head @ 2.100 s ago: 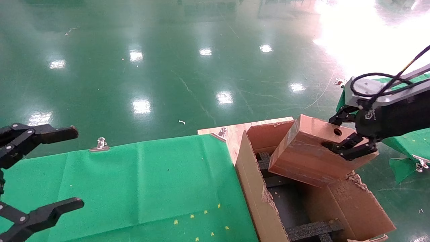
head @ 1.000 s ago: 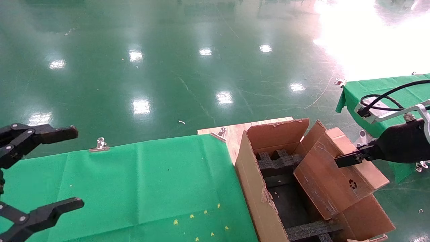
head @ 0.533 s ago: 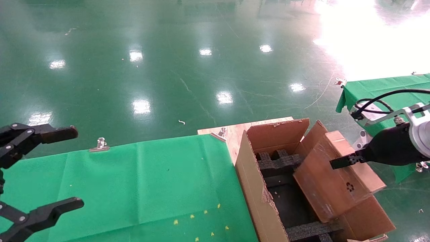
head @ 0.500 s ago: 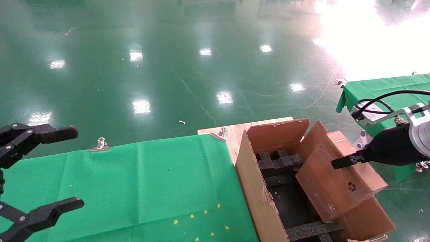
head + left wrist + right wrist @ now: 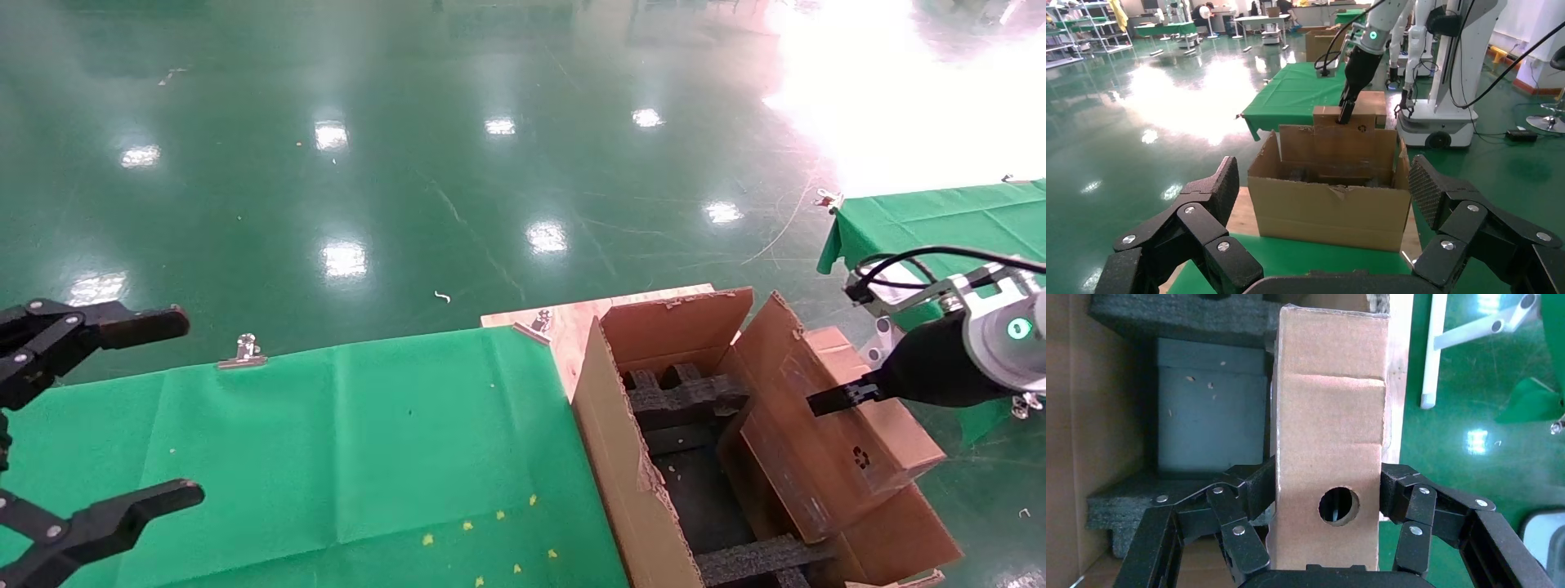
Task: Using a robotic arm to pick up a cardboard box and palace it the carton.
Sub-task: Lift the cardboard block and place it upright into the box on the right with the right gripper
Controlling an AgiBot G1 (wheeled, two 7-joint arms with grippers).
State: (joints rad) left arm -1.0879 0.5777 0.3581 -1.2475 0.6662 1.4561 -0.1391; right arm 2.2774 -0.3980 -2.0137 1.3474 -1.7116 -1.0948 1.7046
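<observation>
Head view: the right claw [image 5: 829,398], black-fingered on a white tubular arm [image 5: 1009,339] with a glowing teal wrist ring, is clamped on the small flat closed brown cardboard box [image 5: 825,445]. The box stands tilted on edge inside the right half of the large brown corrugated carton with ragged flap edges [image 5: 621,457], its lower edge still above the black foam blocks [image 5: 682,396]. Two seconds ago the box hung above the carton's far end with its round hole facing up; since then it has been turned and lowered, and over the last half second it has sunk a little deeper toward the carton's right wall. The left claw [image 5: 78,425] has not moved, hanging spread open over the green cloth-covered surface [image 5: 343,441] at the left edge.

Left wrist view: the left claw [image 5: 1324,202] has its ribbed black fingers [image 5: 1217,190] wide apart, with nothing between them. Past them the carton [image 5: 1327,205] sits at the surface's end, and the box [image 5: 1361,116] sticks up out of its far side with the right claw [image 5: 1346,113] gripping its top.

Right wrist view: the right claw [image 5: 1327,496] presses both fingers [image 5: 1248,490] against the broad faces of the box [image 5: 1330,416], whose round hole faces the camera; beside it lie the dark foam blocks [image 5: 1187,321] and the carton floor
</observation>
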